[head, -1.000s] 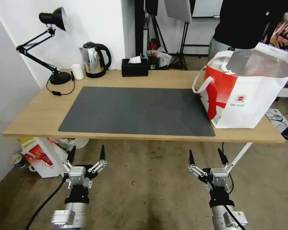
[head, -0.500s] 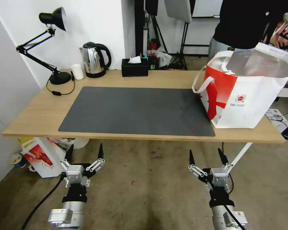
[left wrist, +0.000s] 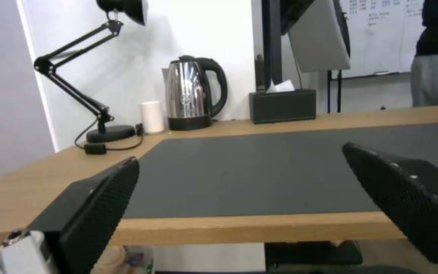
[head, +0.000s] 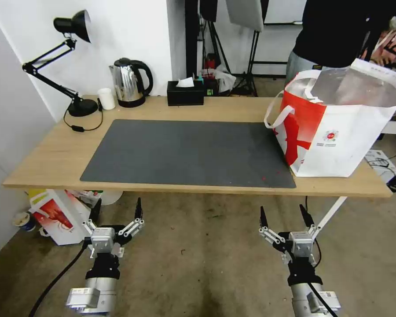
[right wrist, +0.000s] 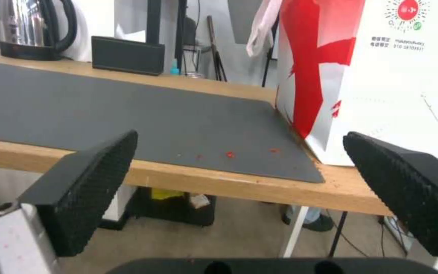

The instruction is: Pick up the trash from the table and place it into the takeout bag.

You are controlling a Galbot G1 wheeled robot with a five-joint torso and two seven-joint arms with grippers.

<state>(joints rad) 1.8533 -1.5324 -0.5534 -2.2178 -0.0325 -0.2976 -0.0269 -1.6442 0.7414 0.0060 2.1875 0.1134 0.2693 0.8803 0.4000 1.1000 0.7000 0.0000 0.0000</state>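
Judging pickup seemingly complete: mat (head: 187, 152) on counter (head: 53, 154) bare save red specks, bag (head: 339, 127) upright, left gripper (head: 116, 211) and right gripper (head: 283, 216) low, fingers wide, empty.

Takeout bag (right wrist: 401, 76): round red logo (right wrist: 407, 9) on the white side panel, a small green mark at its lower right, two lines of small print under it. Second line looks like a phone number starting "010", the rest illegible. Whiteboard (left wrist: 381, 34) behind the table has handwriting, too small to read.
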